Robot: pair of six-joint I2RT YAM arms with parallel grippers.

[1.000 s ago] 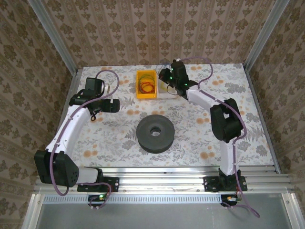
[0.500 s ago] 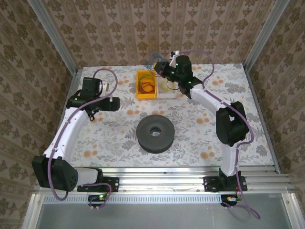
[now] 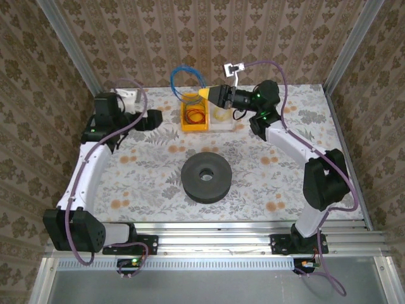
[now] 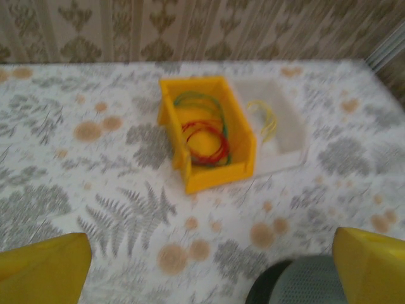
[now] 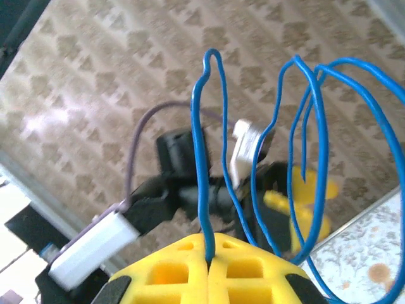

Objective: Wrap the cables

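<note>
A blue cable (image 3: 187,81) hangs in loose loops in the air above the far end of the yellow bin (image 3: 185,120). My right gripper (image 3: 205,94) is shut on it. In the right wrist view the yellow fingers (image 5: 171,272) are pressed together on one strand of the blue cable (image 5: 201,158). My left gripper (image 3: 158,118) hovers left of the bin, open and holding nothing, its yellow fingertips (image 4: 47,266) wide apart. Red cable (image 4: 205,142) and green cable (image 4: 193,101) coils lie in the yellow bin (image 4: 215,174). A yellow cable (image 4: 266,120) lies in the clear tray (image 4: 297,136).
A black spool (image 3: 205,177) lies flat mid-table, and its edge (image 4: 304,285) shows low in the left wrist view. Wallpapered walls and metal posts close off the back and sides. Open flowered tabletop lies around the spool.
My right gripper rose from the bins and swung left, carrying the blue cable up into the air. The left arm shifted back and up, its gripper now pointing at the bins.
</note>
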